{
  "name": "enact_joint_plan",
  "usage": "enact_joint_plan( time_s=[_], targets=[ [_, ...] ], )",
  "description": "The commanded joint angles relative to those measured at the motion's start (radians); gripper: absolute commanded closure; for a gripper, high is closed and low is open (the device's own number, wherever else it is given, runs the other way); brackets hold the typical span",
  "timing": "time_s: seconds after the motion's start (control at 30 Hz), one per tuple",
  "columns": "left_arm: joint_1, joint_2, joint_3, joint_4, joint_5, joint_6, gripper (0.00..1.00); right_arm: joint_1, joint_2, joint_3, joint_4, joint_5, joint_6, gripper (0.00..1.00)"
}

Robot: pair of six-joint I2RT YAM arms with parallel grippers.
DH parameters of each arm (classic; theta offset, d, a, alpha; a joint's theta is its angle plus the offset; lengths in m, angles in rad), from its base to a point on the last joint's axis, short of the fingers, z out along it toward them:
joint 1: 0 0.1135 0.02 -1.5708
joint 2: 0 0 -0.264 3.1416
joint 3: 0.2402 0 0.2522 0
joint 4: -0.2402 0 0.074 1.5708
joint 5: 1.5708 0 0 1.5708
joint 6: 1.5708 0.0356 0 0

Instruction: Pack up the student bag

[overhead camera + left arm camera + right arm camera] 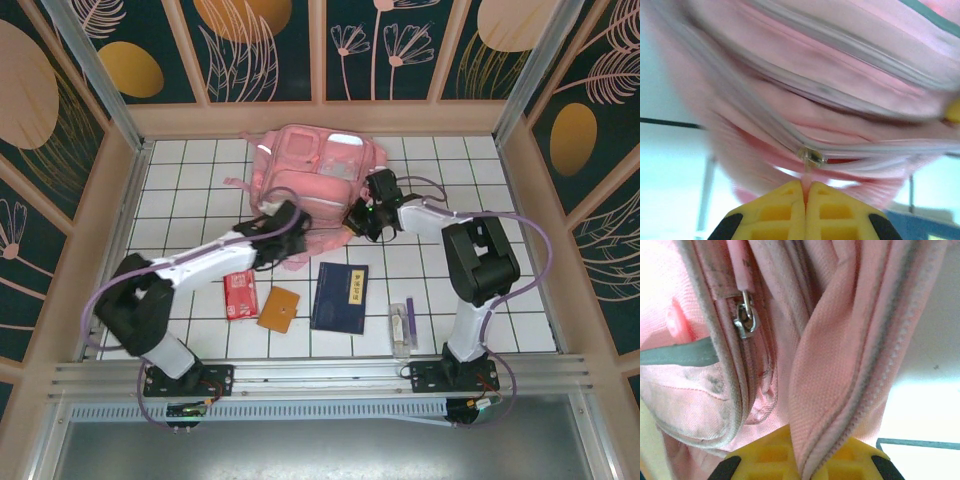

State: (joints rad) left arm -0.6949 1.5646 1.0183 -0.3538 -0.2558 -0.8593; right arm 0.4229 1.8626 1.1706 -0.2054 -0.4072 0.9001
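Note:
The pink student bag lies at the back middle of the tiled table, front pockets facing up. My left gripper is at its near left edge. In the left wrist view its yellow fingers are shut on the pink pull tab of a zip slider on the student bag. My right gripper is at the bag's near right corner. In the right wrist view it is shut on a fold of pink bag fabric with a zip edge. Another metal zip puller hangs at upper left.
In front of the bag lie a red booklet, an orange-brown card, a navy blue book and a small clear case with a purple stick beside it. Wooden walls fence the table on three sides.

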Motion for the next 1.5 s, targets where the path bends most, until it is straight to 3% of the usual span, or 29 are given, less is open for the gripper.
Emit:
enact_joint_plan(
  time_s=[0.0,0.07,0.13,0.2,0.3,0.43,0.5,0.53,0.63,0.73,0.83,0.9,1.07,1.17,1.27,1.4,1.47],
  targets=[
    [0.097,-0.1,-0.06,0.044,-0.066,0.143,1.0,-0.102,-0.03,0.047,-0.042,0.002,-0.138,1.0],
    [0.115,-0.134,-0.102,0.085,-0.051,0.231,1.0,-0.14,-0.025,0.041,-0.047,-0.014,-0.16,0.99],
    [0.118,-0.155,-0.125,0.138,0.027,0.317,1.0,-0.161,-0.027,0.02,-0.03,-0.028,-0.176,0.84],
    [0.117,-0.156,-0.135,0.198,0.18,0.37,1.0,-0.167,-0.04,0.006,-0.035,-0.051,-0.179,0.65],
    [0.117,-0.145,-0.133,0.265,0.389,0.367,1.0,-0.145,-0.115,-0.032,-0.043,-0.043,-0.146,0.53],
    [0.118,-0.152,-0.136,0.312,0.452,0.353,1.0,-0.054,-0.289,-0.122,-0.092,0.241,-0.09,0.48],
    [0.117,-0.156,-0.132,0.287,0.415,0.396,1.0,0.019,-0.354,-0.16,-0.027,0.331,-0.197,0.47],
    [0.117,-0.156,-0.126,0.259,0.364,0.415,0.98,0.04,-0.371,-0.178,0.034,0.31,-0.323,0.47],
    [0.12,-0.161,-0.135,0.215,0.205,0.453,0.57,0.075,-0.401,-0.191,0.134,0.259,-0.711,0.49],
    [0.147,-0.163,-0.177,0.241,0.125,0.452,0.43,0.077,-0.424,-0.232,0.238,0.161,-1.076,0.5],
    [0.247,-0.142,-0.203,0.301,0.381,0.502,0.4,0.077,-0.398,-0.263,0.291,-0.024,-1.336,0.5],
    [0.293,-0.123,-0.213,0.324,0.55,0.542,0.39,0.077,-0.319,-0.195,0.193,-0.169,-1.527,0.5],
    [0.31,-0.109,-0.209,0.293,0.731,0.745,0.39,0.079,-0.061,0.078,-0.085,-0.258,-1.711,0.5],
    [0.31,-0.116,-0.221,0.235,0.757,0.96,0.4,0.087,0.041,0.168,-0.228,-0.285,-1.833,0.5],
    [0.309,-0.139,-0.248,0.217,0.691,1.138,0.41,0.097,0.111,0.229,-0.362,-0.283,-1.92,0.5],
    [0.31,-0.151,-0.29,0.28,0.586,1.267,0.39,0.118,0.142,0.211,-0.335,-0.212,-1.922,0.51],
    [0.31,-0.138,-0.299,0.319,0.566,1.297,0.38,0.119,0.156,0.216,-0.333,-0.174,-1.945,0.6]
  ],
)
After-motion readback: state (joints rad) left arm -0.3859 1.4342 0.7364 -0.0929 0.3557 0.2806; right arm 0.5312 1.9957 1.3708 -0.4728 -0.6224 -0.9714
